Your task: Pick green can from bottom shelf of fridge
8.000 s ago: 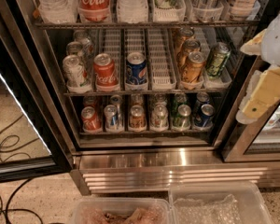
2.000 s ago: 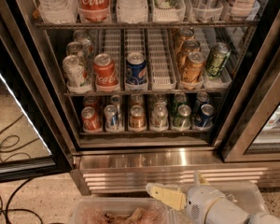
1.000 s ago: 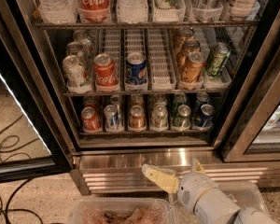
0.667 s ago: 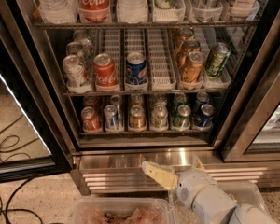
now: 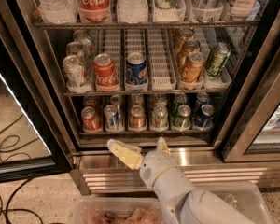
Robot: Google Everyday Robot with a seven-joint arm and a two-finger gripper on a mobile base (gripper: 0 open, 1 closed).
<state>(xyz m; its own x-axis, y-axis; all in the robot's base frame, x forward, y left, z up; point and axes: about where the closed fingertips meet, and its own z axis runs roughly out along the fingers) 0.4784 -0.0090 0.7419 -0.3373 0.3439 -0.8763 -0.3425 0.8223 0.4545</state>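
The gripper (image 5: 137, 146) sits low in front of the fridge (image 5: 107, 180), up against its ribbed steel base and just under the bottom shelf (image 5: 144, 131). Its two cream fingers (image 5: 123, 154) are spread wide apart, with nothing between them. The white arm runs back from it towards the lower right, passing over a clear plastic bin (image 5: 84, 210) on the floor. Up on the bottom shelf, the green can (image 5: 182, 116) stands upright at the front of the fifth lane from the left, between a silver can (image 5: 159, 116) and a blue can (image 5: 205, 115), above and right of the gripper and not touched by it. Black cables (image 5: 4, 146) trail over the floor at the left
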